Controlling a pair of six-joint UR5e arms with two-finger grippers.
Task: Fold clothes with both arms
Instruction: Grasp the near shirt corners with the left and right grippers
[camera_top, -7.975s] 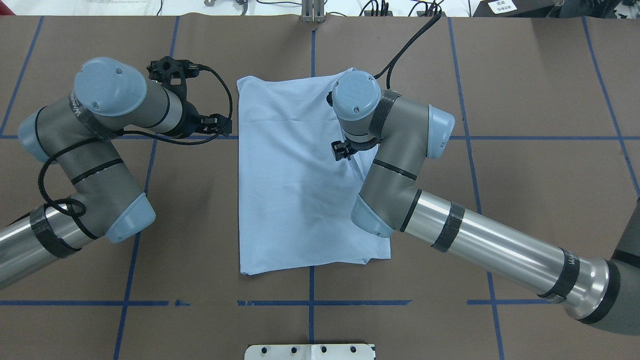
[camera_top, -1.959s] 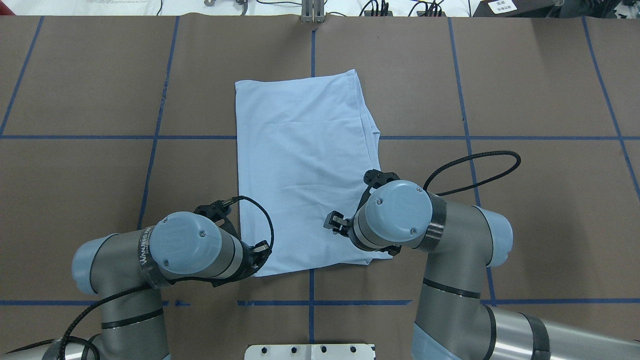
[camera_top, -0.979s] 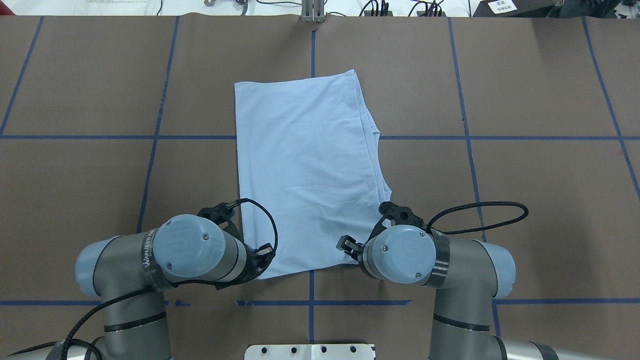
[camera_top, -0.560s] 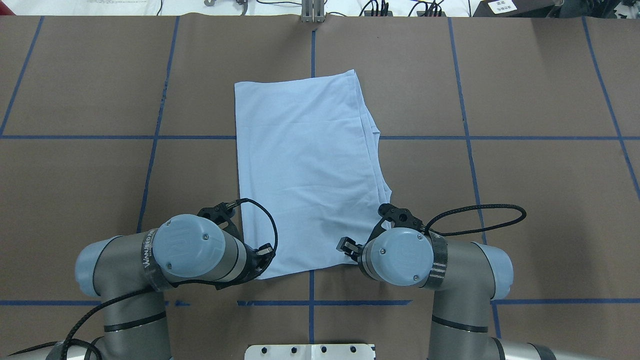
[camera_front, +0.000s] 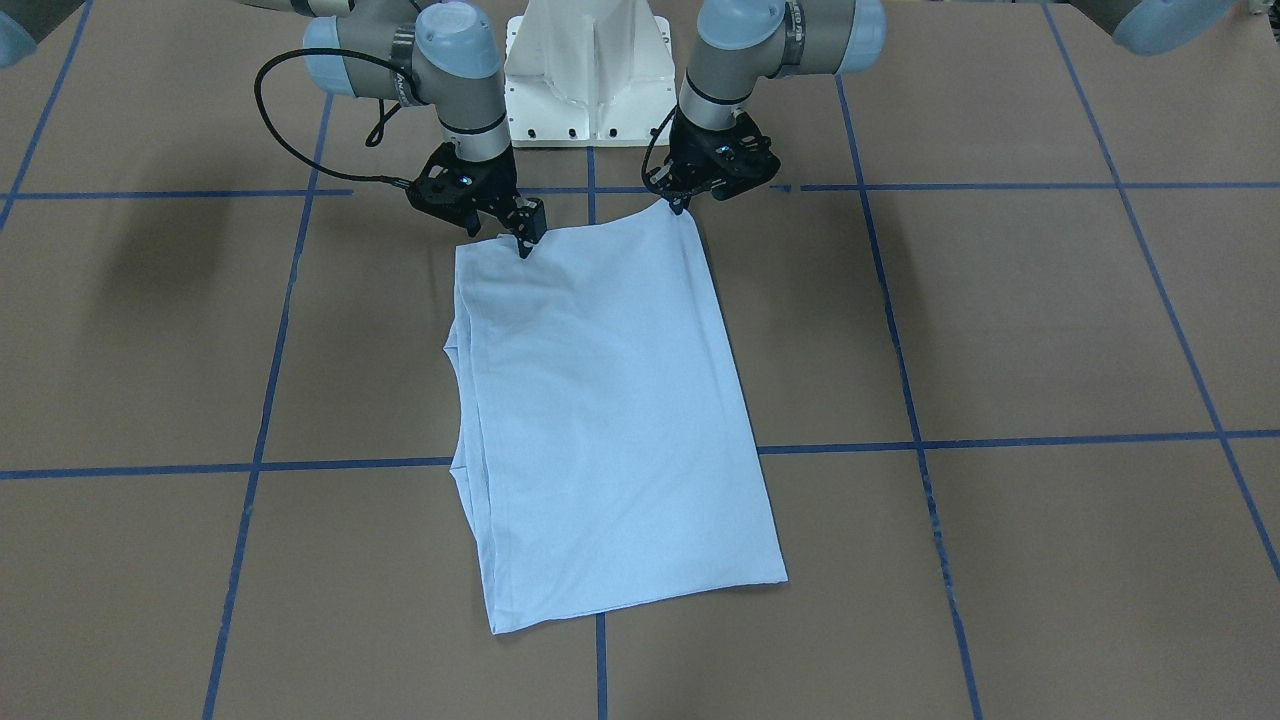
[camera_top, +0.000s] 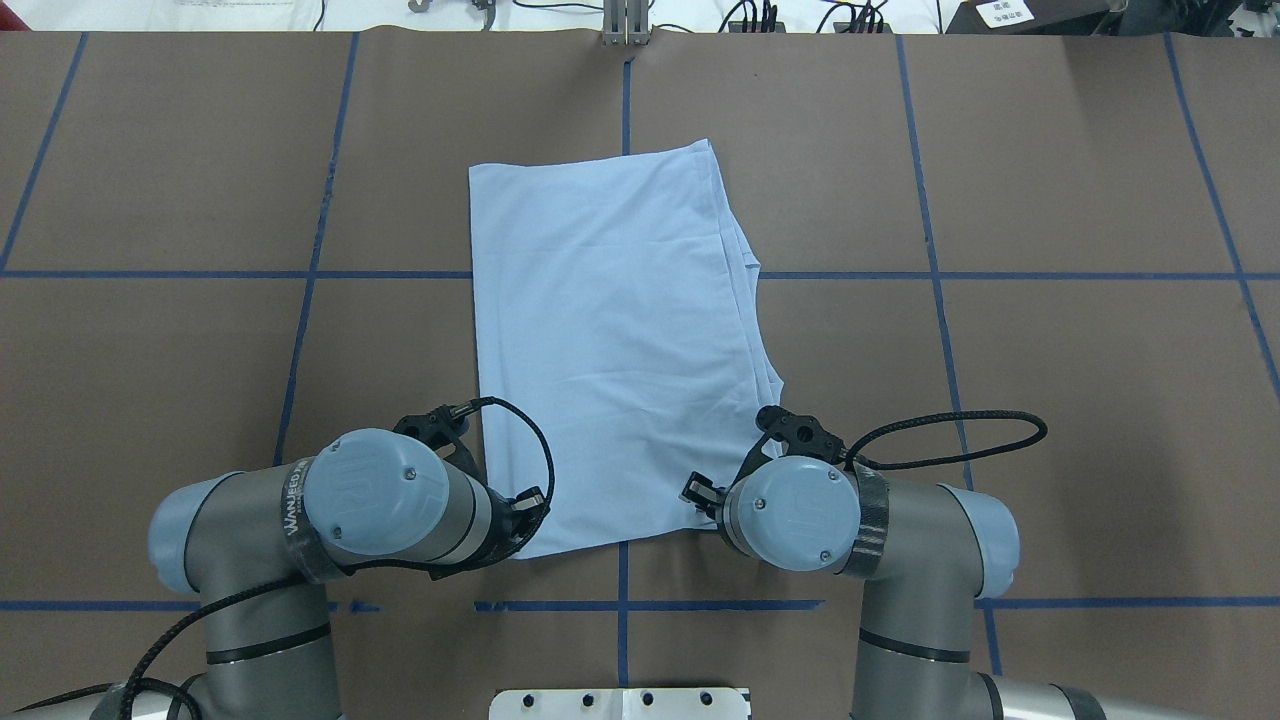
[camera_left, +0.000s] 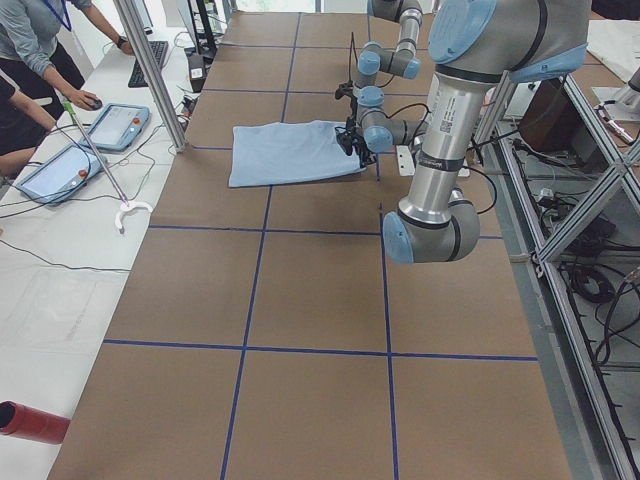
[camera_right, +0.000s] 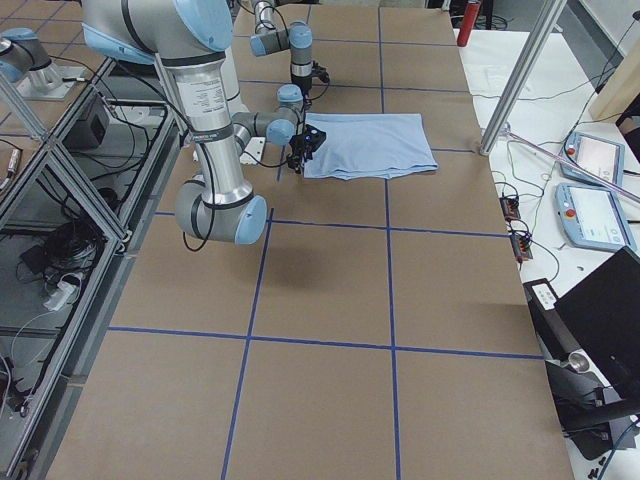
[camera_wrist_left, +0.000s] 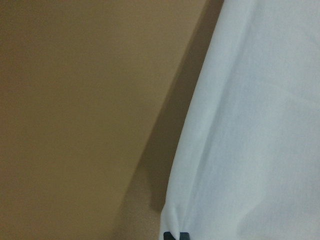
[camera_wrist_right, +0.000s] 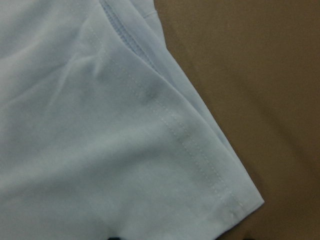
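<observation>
The shirt (camera_top: 610, 340) lies flat at mid-table, folded into a long strip with one short end toward the robot. From overhead the wrists hide both grippers' tips. The front view shows them down at the two corners of that near end. The left gripper (camera_front: 682, 205) is at the corner on the cleanly folded side. Its wrist view shows two dark fingertips (camera_wrist_left: 172, 235) close together with the cloth edge puckered into them, so it looks clamped on the shirt. The right gripper (camera_front: 500, 232) is at the other corner. Its wrist view shows the stitched hem corner lying flat and one fingertip (camera_wrist_right: 114, 238) far off to the side, so the jaws are spread and hold nothing. On that side the layered edges step outward. Bare table (camera_top: 1100, 380) spreads wide on both sides and past the far end. The white base (camera_front: 590, 60) stands just behind the grippers.
</observation>
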